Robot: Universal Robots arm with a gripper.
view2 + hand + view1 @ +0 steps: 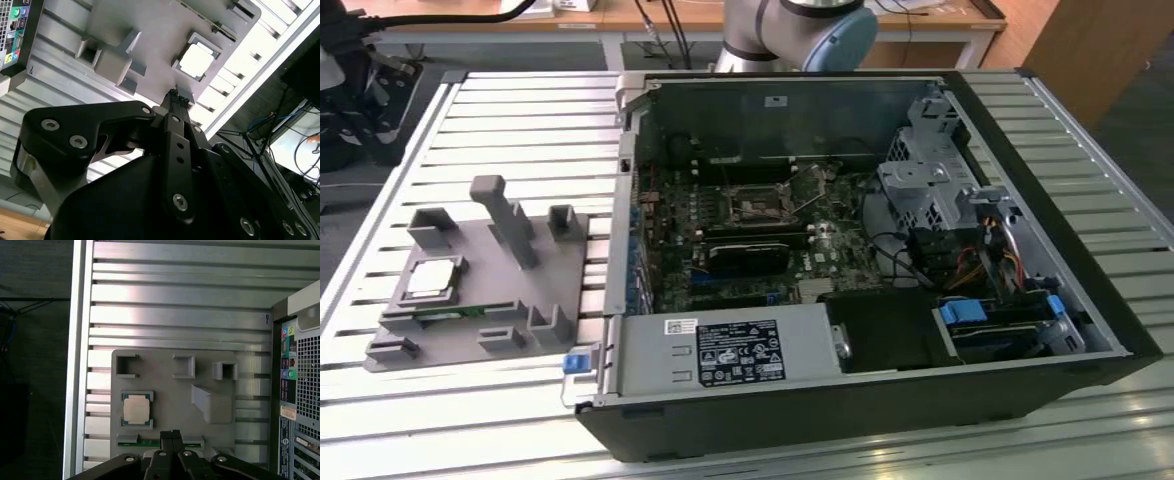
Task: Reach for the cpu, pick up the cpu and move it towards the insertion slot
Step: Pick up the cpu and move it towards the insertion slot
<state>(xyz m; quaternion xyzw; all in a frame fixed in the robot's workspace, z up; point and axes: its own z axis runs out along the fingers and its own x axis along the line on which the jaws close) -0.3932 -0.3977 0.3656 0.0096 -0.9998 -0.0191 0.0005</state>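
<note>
The cpu (430, 278) lies flat in a square pocket of the grey holder plate (520, 300), at the exterior view's left, its silvery top facing up. Both wrist views look down on the cpu (136, 409) (199, 61) from well above. My gripper (171, 433) (174, 95) hangs high over the plate, beside the chip rather than over it, shut with nothing between its fingers. The insertion slot (758, 207), a silvery frame with a dark centre, sits on the motherboard inside the open computer case (1014, 110).
A narrow green memory stick (454, 312) (150, 442) lies in the holder next to the cpu. Upright grey posts (500, 215) rise from the plate. The case holds a power supply (727, 350), a drive cage (927, 180) and cables. The slatted metal table (520, 110) carries everything.
</note>
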